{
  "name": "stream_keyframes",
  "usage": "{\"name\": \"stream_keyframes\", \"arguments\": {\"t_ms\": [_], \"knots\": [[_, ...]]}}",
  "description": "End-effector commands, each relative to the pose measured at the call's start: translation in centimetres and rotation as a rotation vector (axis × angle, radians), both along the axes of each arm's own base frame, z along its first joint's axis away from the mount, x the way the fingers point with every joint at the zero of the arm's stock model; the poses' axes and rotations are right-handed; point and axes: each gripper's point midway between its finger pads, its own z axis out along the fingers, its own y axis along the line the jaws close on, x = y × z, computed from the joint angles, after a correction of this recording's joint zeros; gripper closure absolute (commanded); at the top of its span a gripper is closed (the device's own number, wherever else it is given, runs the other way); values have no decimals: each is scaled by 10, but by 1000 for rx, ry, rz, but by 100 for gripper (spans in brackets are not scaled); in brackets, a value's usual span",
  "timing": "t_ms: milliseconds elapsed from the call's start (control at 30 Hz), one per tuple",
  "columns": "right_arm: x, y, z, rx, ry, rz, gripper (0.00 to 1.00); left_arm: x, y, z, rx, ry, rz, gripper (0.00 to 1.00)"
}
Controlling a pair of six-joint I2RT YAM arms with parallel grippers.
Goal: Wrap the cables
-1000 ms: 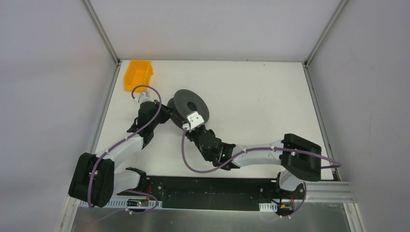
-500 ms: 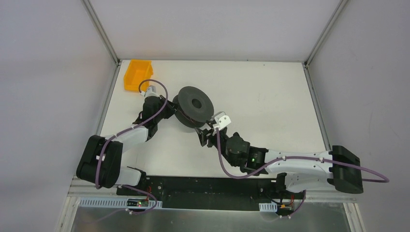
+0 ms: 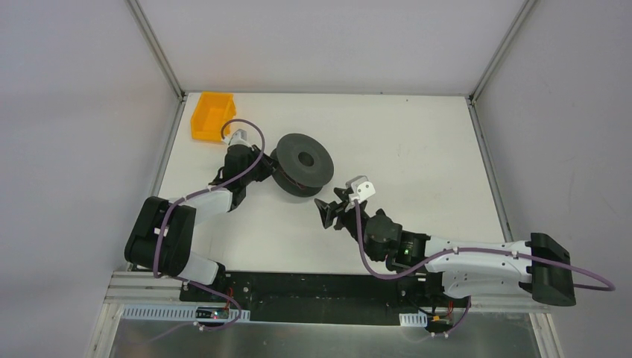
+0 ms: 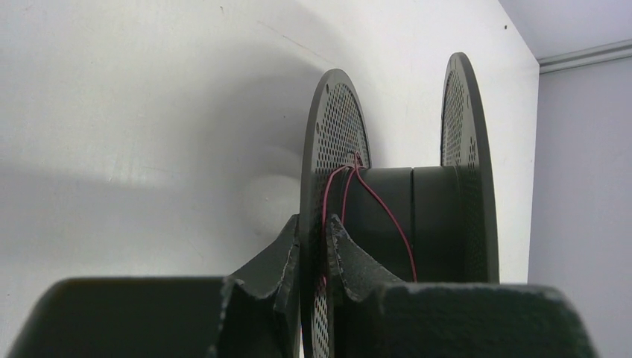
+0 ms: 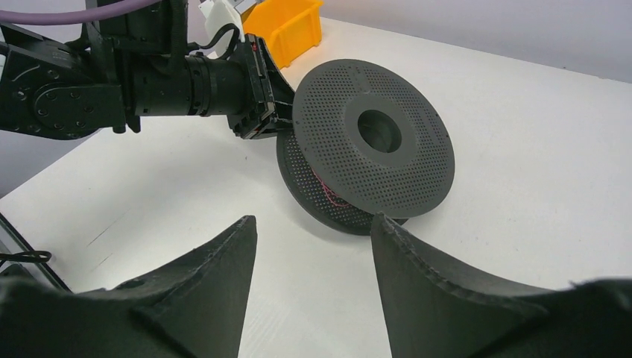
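Your left claw (image 4: pixel 314 227) is clamped on the spool (image 3: pixel 302 160). In the left wrist view, one finger lies on each side of the nearer disc of the spool, and the thin perforated disc is pressed between them. In the top view this claw reaches the spool from its left side, at the rim.

The spool is dark grey, with two perforated discs and a thick core between them. It stands on the white table (image 3: pixel 417 149), in the far left part, not far from the orange bin (image 3: pixel 211 115) in the corner. In the right wrist view it is not flat. It leans, with the face that has the round hole turned upward and toward the right arm, and its lower disc is down at the table.

The wire (image 4: pixel 381 203) is thin and red. You can see a few loose strands of it on the core, between the two discs. They start near the nearer disc and run slanted across the core. In the right wrist view a small piece of red also shows in the gap between the discs, on the low side.

Your right claw (image 3: pixel 325 212) has its fingers wide apart and holds nothing. It is on the near right side of the spool, pointed at it, and does not touch it.
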Motion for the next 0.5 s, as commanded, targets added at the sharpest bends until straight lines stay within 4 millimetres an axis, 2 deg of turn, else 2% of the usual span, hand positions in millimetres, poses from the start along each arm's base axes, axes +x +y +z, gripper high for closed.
{"name": "stream_keyframes", "arguments": {"t_ms": [0, 267, 467], "knots": [[4, -10, 17, 80, -4, -36, 39, -19, 11, -42, 173, 129, -56, 90], [5, -18, 15, 86, -6, -53, 36, -23, 15, -59, 205, 180, -52, 89], [7, -22, 15, 90, -7, -61, 35, -23, 17, -60, 228, 186, -63, 87]]}}
